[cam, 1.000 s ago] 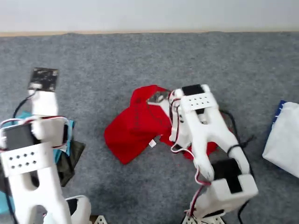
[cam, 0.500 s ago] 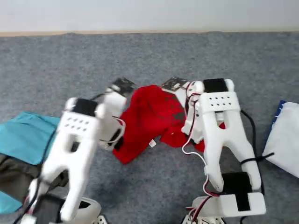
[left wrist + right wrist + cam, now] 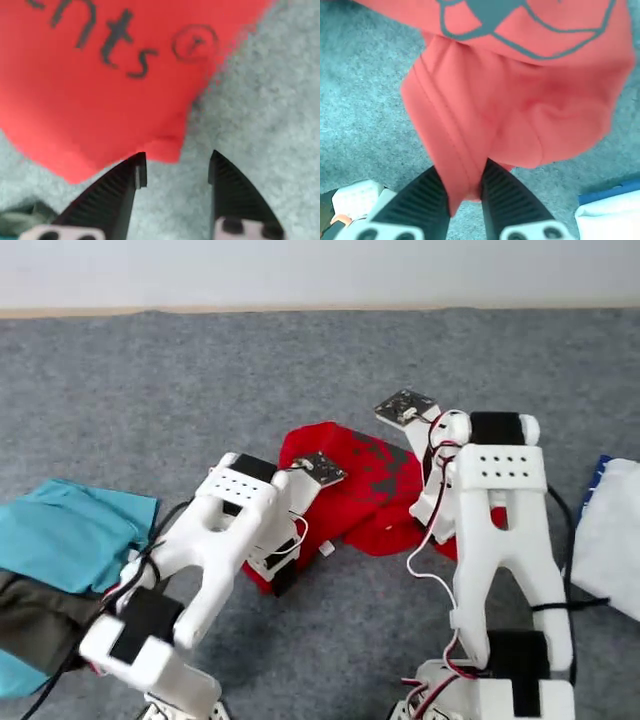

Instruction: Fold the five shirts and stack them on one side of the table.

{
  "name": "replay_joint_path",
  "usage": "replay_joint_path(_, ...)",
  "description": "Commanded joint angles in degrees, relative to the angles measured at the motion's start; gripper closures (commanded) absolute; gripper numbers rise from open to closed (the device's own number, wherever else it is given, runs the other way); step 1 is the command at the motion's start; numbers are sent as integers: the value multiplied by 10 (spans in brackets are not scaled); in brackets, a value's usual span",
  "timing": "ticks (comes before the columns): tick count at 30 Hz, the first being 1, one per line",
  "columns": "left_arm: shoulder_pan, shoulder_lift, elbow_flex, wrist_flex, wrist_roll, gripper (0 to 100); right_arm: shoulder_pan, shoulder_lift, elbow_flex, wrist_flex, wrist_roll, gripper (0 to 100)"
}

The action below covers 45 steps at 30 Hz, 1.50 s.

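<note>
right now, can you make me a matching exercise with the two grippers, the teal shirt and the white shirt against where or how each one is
Things:
1. left gripper
2. right gripper
3. teal shirt
4. white shirt

Place or state:
A. shut on the red shirt
B. at the right edge of the table
C. open, at a corner of the red shirt
D. at the table's left edge, next to a dark shirt

Pairs: 1-C, 2-A, 3-D, 4-B

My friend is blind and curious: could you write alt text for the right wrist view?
A black claw pinches a fold of a red fabric shirt with dark print, spread over a grey felt-like table surface.
</note>
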Motion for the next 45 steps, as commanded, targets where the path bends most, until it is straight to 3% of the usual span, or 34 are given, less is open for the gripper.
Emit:
replay_joint_path(1, 3, 33, -10, -33, -5, 792, 3, -39, -29, 8, 5, 988)
replay_joint_path(7, 1, 86, -40, -37, -1, 806, 3, -45, -29, 9, 5, 988)
replay_joint_path(13, 1, 105, -62, -29, 2, 998, 4, -92, -29, 9, 6, 988)
replay_joint_path(15, -4, 93, -78, 9, 2, 994, 4, -116, -29, 9, 11, 988)
replay_joint_path(21, -59, -60, -143, 109, 3, 995, 29, -216, -30, 1, 54, 988)
replay_joint_path(29, -149, -278, -247, 188, 4, 995, 144, -348, -30, -77, 121, 988)
replay_joint_path(38, -216, -389, -278, 189, 4, 995, 242, -427, -30, -224, 138, 988)
replay_joint_path(45, -218, -441, -385, 189, 4, 995, 276, -448, -30, -286, 139, 988)
